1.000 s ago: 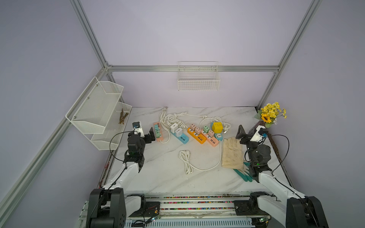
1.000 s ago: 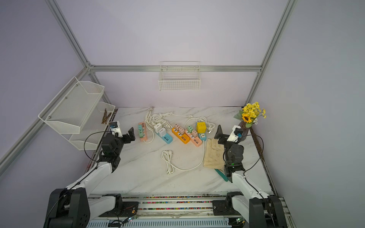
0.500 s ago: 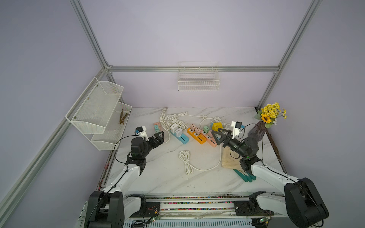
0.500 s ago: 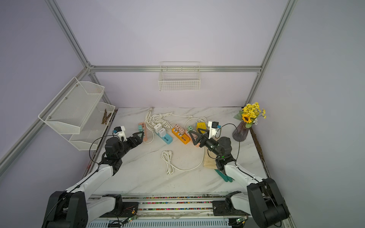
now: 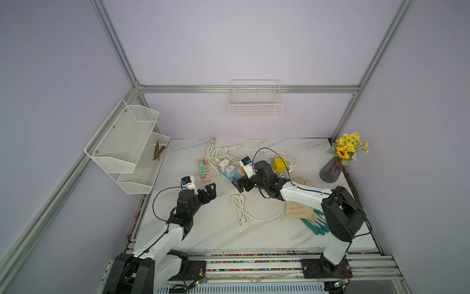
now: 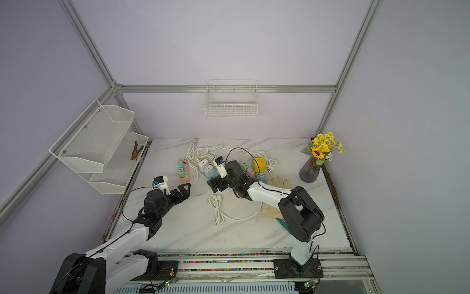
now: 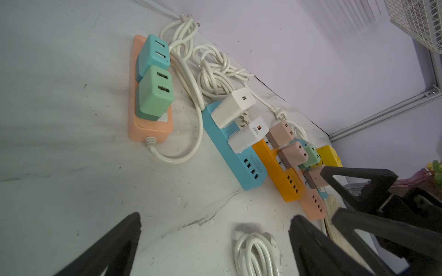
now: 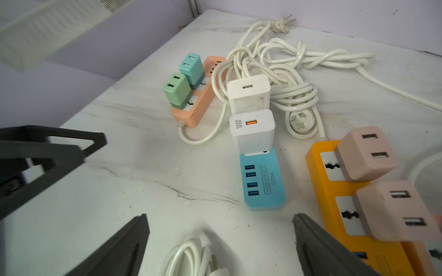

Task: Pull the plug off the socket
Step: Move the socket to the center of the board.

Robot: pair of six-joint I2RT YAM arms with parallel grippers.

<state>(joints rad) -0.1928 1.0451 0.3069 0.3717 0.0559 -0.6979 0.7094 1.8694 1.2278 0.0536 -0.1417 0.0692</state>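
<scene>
Several power strips with charger plugs lie at the back of the marble table. A peach strip (image 7: 148, 129) carries a teal plug (image 7: 153, 53) and a green plug (image 7: 155, 92). A blue strip (image 8: 263, 181) holds two white plugs (image 8: 252, 130), and an orange strip (image 8: 327, 181) holds pink plugs (image 8: 366, 153). My left gripper (image 5: 209, 192) hovers open just in front of the peach strip (image 5: 207, 179), holding nothing. My right gripper (image 5: 240, 183) is open and empty too, at the near end of the blue strip. The two grippers face each other across a short gap.
A coiled white cable (image 5: 239, 206) lies in front of both grippers. Tangled white cords (image 5: 223, 152) sit behind the strips, a yellow cube socket (image 5: 279, 165) to their right. Gloves (image 5: 298, 211) lie under the right arm. A flower vase (image 5: 330, 173) stands back right, a wire rack (image 5: 127, 145) at left.
Both arms have swung in from the table's sides toward the middle. The right gripper moved left to the blue strip, the left gripper down and back to just in front of the peach strip. Both stayed open.
</scene>
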